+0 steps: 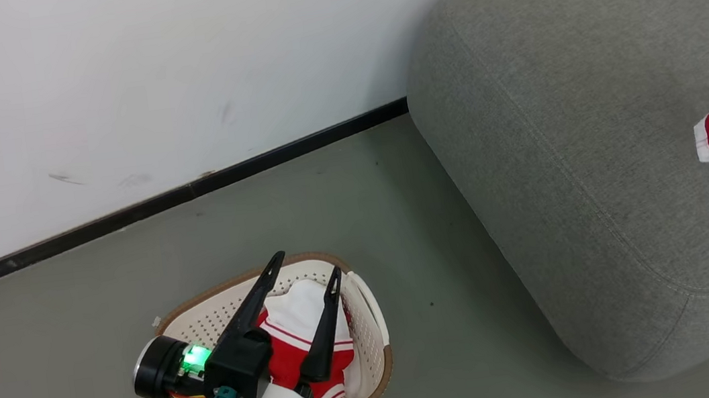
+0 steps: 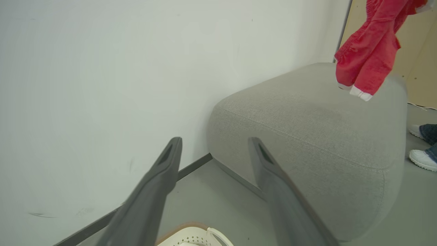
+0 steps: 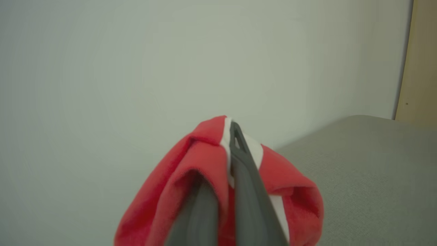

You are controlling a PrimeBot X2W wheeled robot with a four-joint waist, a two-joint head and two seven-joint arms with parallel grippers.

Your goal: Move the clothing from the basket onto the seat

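At the left, the basket [image 1: 207,320] sits on the floor near the wall, with red-and-white clothing [image 1: 293,358] bunched inside. The left gripper [image 1: 306,264] hovers above it, fingers spread wide and holding nothing, likely poised to reach down for the next piece. To the right stands the grey seat [image 1: 556,133], close enough to be reached from the basket. Farthest right, the right gripper [image 3: 233,136] is clamped tight on a red garment [image 2: 367,58] with a white hem, which dangles over the seat. It seems to hang clear of the cushion, though the angle is poor. Held that high, it probably awaits lowering and release.
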